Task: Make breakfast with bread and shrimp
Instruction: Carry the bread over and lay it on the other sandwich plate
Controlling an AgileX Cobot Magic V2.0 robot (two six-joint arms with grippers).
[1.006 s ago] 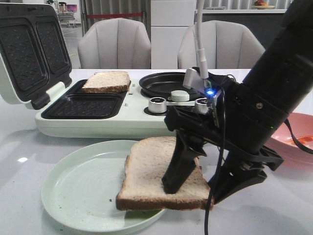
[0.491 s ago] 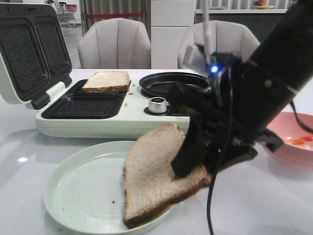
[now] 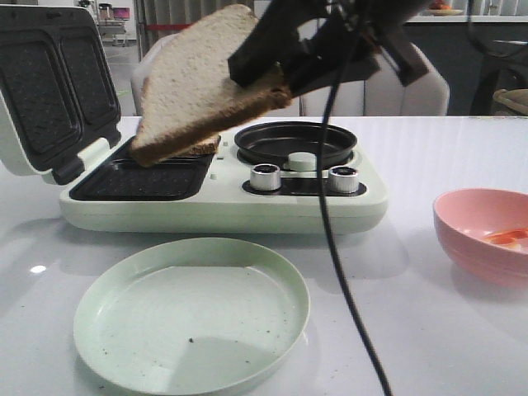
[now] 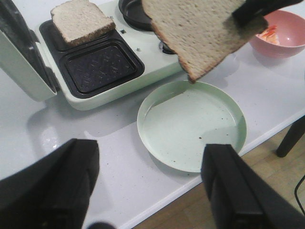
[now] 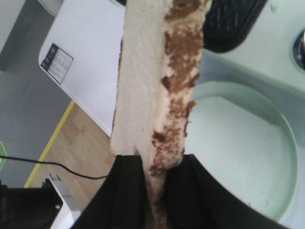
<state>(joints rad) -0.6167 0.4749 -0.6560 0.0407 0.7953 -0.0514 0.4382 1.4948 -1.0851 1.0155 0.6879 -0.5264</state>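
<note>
My right gripper [image 3: 279, 70] is shut on one edge of a bread slice [image 3: 198, 82] and holds it tilted, high above the sandwich maker's [image 3: 214, 210] left trays. The right wrist view shows the slice [image 5: 152, 86] edge-on between the fingers [image 5: 126, 195]. A second bread slice [image 4: 81, 21] lies in the far left tray, mostly hidden behind the held slice in the front view. The shrimp [image 3: 505, 238] lies in the pink bowl [image 3: 470, 247] at the right. My left gripper [image 4: 147, 191] is open and empty, high over the table's near edge.
A pale green plate [image 3: 190, 322] with a few crumbs sits in front of the sandwich maker. The near left tray [image 3: 140, 180] holds nothing. The lid [image 3: 49, 82] stands open at the left. A round pan [image 3: 295, 140] and two metal knobs [image 3: 266, 177] are on its right half.
My right gripper has lifted the bread slice off the green plate and carried it up and to the left, over the sandwich maker. The plate now holds only crumbs.
</note>
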